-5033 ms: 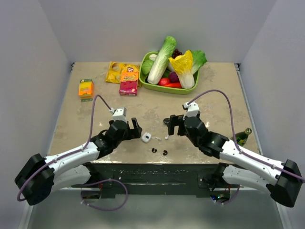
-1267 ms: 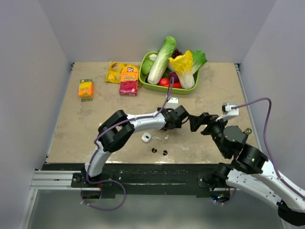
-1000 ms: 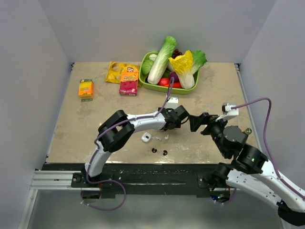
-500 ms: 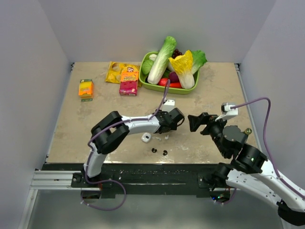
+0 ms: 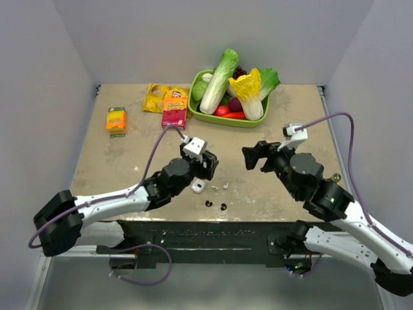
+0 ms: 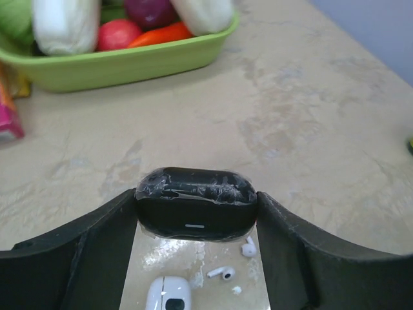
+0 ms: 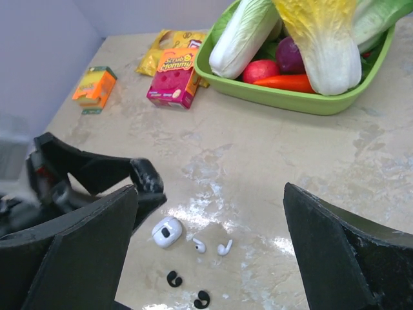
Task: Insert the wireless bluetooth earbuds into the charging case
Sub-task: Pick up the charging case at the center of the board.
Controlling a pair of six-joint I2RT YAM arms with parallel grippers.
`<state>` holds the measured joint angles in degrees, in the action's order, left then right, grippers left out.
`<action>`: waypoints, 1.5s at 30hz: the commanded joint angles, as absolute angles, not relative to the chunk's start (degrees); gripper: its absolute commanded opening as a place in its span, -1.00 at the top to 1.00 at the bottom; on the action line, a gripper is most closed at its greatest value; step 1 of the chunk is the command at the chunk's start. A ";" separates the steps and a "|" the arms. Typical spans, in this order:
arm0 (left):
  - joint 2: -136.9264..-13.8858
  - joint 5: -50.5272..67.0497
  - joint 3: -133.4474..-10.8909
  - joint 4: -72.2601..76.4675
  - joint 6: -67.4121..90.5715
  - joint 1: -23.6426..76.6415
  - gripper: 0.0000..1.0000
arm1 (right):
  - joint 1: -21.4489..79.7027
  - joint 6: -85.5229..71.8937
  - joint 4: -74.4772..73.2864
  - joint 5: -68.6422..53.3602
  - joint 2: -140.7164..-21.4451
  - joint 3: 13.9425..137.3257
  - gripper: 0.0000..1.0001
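"Scrub Mommy" on the pink box [image 7: 173, 86], orange box [image 7: 95, 86] print unreadable

L end effector [image 5: 207, 166] pulled back toward charging case [image 5: 198, 186] (arm refolded); R end effector [image 5: 251, 157] moved left.

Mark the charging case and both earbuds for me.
charging case [image 7: 173, 231], right wrist view, white shell.
earbud nearer the case [image 7: 199, 245], right wrist view, its middle.
farther earbud [image 7: 224, 247], right wrist view, its middle.

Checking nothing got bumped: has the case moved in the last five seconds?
No. The case sits where it was, at the same spot up-left of the two black bits.
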<state>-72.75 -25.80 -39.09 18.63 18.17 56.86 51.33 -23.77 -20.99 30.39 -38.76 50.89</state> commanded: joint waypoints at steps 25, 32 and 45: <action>-58.36 7.91 -0.95 74.54 -4.83 56.87 1.00 | 51.42 -22.32 -10.90 -3.34 -52.02 49.92 -0.96; -59.85 5.63 -3.25 71.02 -3.96 57.04 1.00 | 51.50 -23.11 -10.28 -5.01 -57.39 50.19 -0.96; -60.47 4.92 -3.87 72.51 -4.30 58.01 1.00 | 51.50 -24.43 -9.49 -10.19 -64.42 51.15 -0.96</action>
